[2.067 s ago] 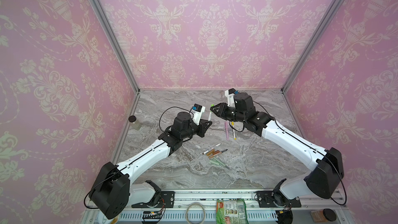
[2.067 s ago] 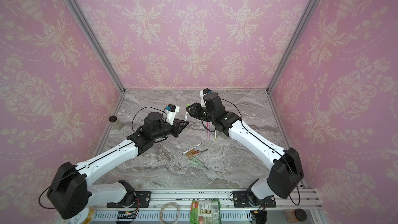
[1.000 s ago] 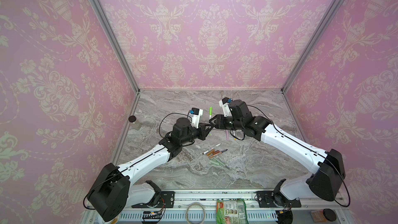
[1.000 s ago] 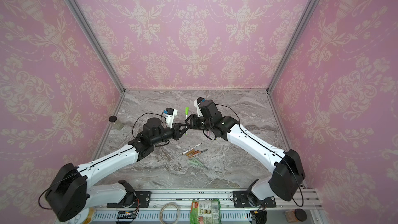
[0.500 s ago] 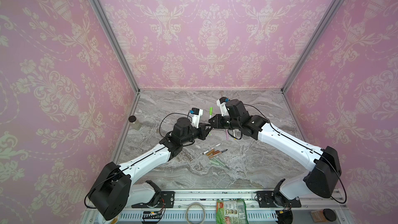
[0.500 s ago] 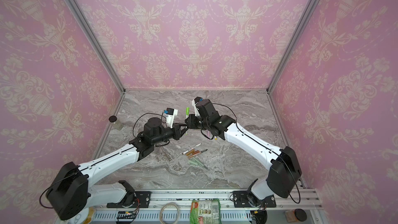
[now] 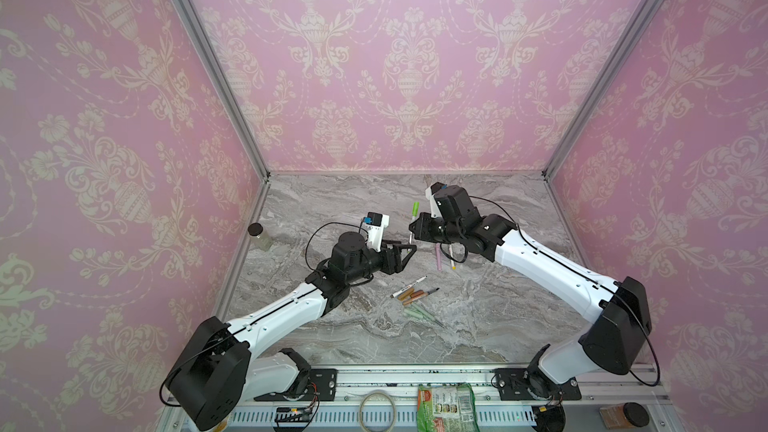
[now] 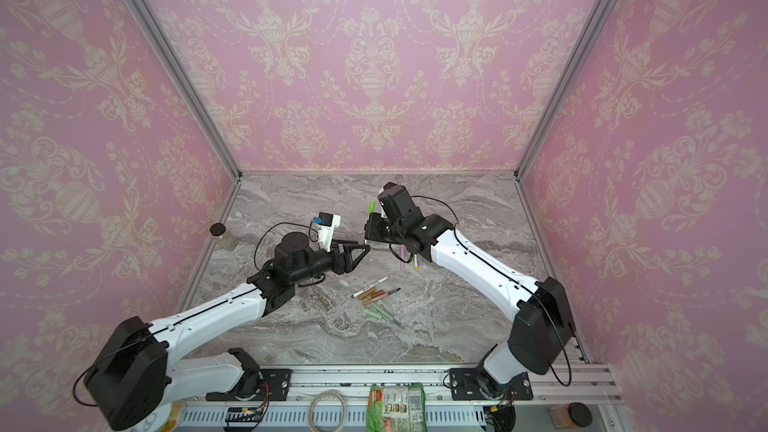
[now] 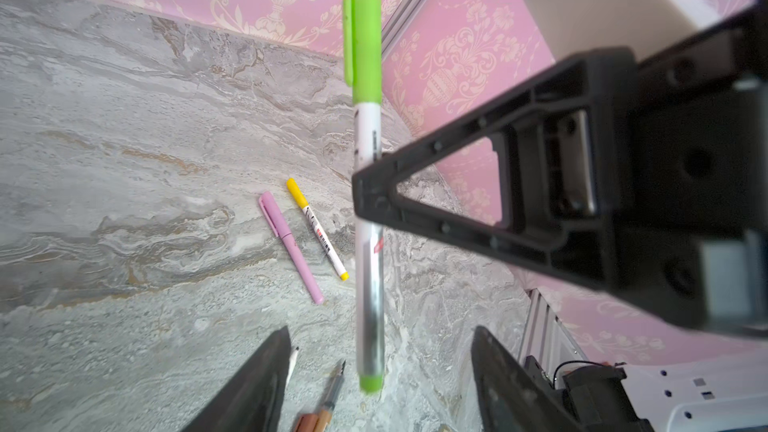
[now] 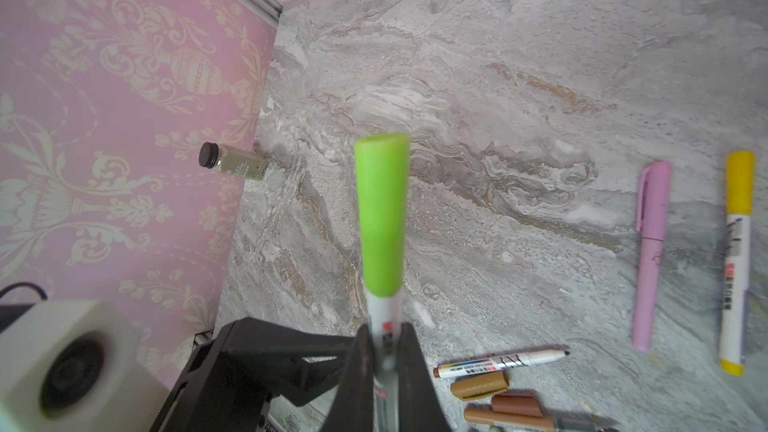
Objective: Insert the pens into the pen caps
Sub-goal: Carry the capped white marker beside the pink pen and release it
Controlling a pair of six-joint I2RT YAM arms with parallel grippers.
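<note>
A white pen (image 7: 412, 224) wearing a bright green pen cap (image 7: 415, 206) stands nearly upright in the air above the middle of the table. My right gripper (image 7: 411, 229) is shut on its barrel, clearly so in the right wrist view (image 10: 384, 347). My left gripper (image 7: 406, 252) is open just beside it. In the left wrist view the pen's green lower end (image 9: 369, 382) hangs between the spread fingers (image 9: 266, 380) without touching them. A capped pink pen (image 7: 437, 259) and a capped yellow pen (image 7: 451, 257) lie under the right arm.
An uncapped white pen (image 7: 409, 286), brown caps (image 7: 405, 295), a brown pen (image 7: 423, 294) and sage green pieces (image 7: 419, 312) lie at mid-table. A small dark-lidded jar (image 7: 258, 236) stands by the left wall. A tape roll (image 7: 376, 407) and a packet (image 7: 446, 407) sit on the front rail.
The right gripper has shut on the green-capped pen's barrel. The left gripper, which held that pen, has opened and drawn back a little.
</note>
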